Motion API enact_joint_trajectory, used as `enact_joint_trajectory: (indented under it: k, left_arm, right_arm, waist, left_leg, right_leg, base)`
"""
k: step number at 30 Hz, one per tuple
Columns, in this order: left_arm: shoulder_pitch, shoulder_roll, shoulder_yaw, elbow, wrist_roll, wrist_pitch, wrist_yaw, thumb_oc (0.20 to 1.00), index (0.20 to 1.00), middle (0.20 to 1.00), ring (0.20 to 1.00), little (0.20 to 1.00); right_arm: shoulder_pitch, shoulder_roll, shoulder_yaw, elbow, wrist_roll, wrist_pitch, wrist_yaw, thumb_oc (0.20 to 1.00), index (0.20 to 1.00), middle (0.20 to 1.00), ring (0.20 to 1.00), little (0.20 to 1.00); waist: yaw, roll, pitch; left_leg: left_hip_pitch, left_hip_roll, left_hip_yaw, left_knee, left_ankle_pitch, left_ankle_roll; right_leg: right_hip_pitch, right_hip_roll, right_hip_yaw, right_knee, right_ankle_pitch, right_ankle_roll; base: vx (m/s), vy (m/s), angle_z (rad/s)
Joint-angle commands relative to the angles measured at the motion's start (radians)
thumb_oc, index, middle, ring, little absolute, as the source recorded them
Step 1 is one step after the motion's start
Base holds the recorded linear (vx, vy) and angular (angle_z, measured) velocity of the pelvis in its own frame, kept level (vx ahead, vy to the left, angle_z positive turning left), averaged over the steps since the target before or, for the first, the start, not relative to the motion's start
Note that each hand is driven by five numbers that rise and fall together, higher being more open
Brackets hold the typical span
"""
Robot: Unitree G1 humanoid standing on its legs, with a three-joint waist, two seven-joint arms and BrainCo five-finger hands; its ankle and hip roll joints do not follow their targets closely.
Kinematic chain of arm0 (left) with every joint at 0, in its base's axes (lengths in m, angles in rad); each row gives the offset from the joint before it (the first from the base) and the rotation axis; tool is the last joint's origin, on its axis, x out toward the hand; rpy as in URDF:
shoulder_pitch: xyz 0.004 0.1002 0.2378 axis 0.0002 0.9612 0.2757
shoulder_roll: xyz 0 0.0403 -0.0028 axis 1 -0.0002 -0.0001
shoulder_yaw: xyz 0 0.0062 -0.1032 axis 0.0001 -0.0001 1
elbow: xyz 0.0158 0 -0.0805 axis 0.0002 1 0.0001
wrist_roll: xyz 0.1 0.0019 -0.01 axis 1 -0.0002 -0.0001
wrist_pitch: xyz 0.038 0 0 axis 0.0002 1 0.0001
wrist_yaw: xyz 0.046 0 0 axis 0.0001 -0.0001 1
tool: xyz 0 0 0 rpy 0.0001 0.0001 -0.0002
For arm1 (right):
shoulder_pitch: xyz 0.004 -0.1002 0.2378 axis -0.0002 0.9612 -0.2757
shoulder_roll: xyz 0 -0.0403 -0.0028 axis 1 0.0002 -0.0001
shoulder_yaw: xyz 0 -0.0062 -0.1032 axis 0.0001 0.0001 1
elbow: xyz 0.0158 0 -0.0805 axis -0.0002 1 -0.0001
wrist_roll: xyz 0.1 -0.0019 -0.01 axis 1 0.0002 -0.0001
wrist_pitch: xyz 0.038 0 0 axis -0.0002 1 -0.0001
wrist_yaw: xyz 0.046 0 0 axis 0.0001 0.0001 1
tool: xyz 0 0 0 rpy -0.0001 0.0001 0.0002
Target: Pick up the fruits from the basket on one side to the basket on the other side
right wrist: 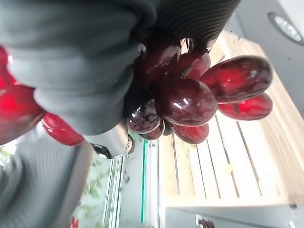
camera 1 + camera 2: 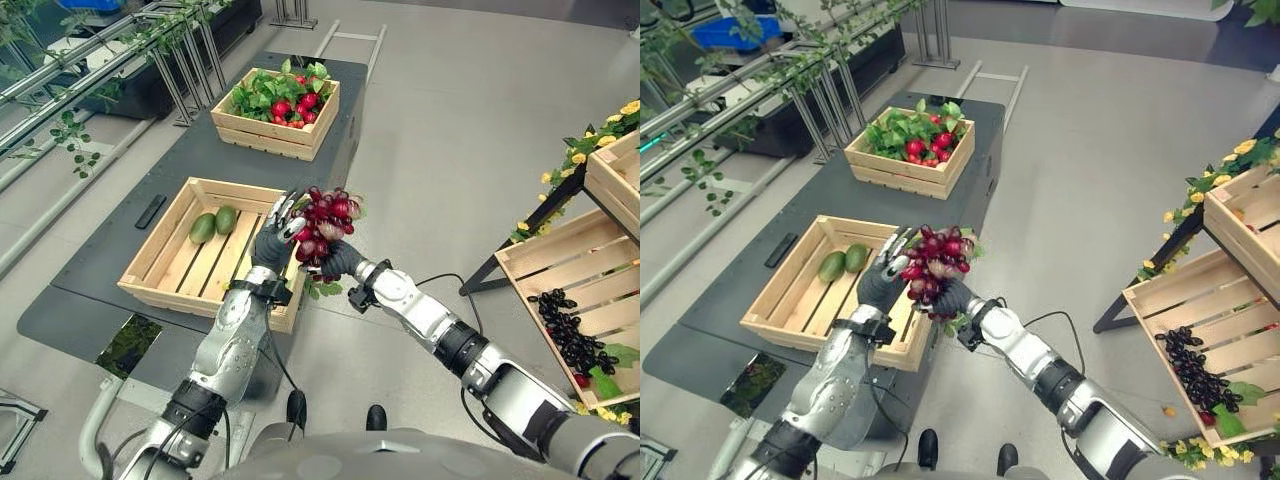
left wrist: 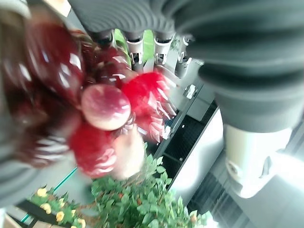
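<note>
both eye views up on the head, looking steeply down, sharing the dark table (image 2: 190, 160) and its two crates, left wrist cam jammed right against the red grapes (image 3: 102, 107), right wrist cam just as close, slatted crate (image 1: 228, 166) behind

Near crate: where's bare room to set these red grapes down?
Near crate: bare slats in the half toward the robot and along the right side, nearest the red grapes. Crowded only in the far corner, where two green fruits lie.

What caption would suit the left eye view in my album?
Both hands, left hand and right hand, meet at red grapes beside the crate holding two avocados.
</note>
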Motion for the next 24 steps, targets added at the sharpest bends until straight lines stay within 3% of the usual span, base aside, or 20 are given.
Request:
enact_joint_trajectory:
  k: [1,10,20,24]
  left_arm:
    - [-0.007,0.021,0.052,-0.066,0.005,-0.076,-0.039,1.000,1.000,1.000,1.000,1.000]
    - [0.094,0.012,0.177,-0.042,0.061,-0.101,-0.030,1.000,1.000,1.000,1.000,1.000]
    - [0.153,-0.015,0.248,0.024,0.100,-0.116,-0.015,1.000,1.000,1.000,1.000,1.000]
    - [0.193,-0.018,0.288,0.141,0.200,-0.110,0.012,1.000,1.000,1.000,1.000,1.000]
  right_arm:
    - [-0.040,0.047,-0.091,-0.032,0.032,-0.100,-0.024,0.200,0.200,0.200,0.200,0.200]
    - [0.036,-0.015,-0.210,-0.075,0.029,-0.118,-0.049,0.200,0.200,0.200,0.200,0.200]
    - [0.090,-0.047,-0.296,-0.103,0.012,-0.130,-0.075,0.200,0.200,0.200,0.200,0.200]
    - [0.129,-0.075,-0.342,-0.122,-0.006,-0.138,-0.086,0.200,0.200,0.200,0.200,0.200]
  waist:
    - [0.035,-0.068,-0.011]
    - [0.045,-0.073,-0.010]
    - [0.050,-0.076,-0.009]
    - [0.052,-0.076,-0.008]
  left_leg:
    - [0.057,0.000,-0.003,0.001,-0.137,-0.015]
    - [0.060,-0.003,-0.007,0.001,-0.138,-0.013]
    - [0.063,-0.004,-0.009,0.001,-0.139,-0.011]
    - [0.061,-0.005,-0.008,0.001,-0.137,-0.011]
  right_leg:
    - [-0.006,-0.089,-0.004,0.003,-0.021,0.106]
    - [0.001,-0.090,-0.011,0.003,-0.022,0.105]
    - [0.005,-0.093,-0.015,0.003,-0.022,0.105]
    - [0.005,-0.093,-0.017,0.003,-0.023,0.107]
  base:
    - [0.00,0.000,0.00]
    - [0.00,0.001,0.02]
    - [0.00,0.001,0.00]
    - [0.00,0.000,0.00]
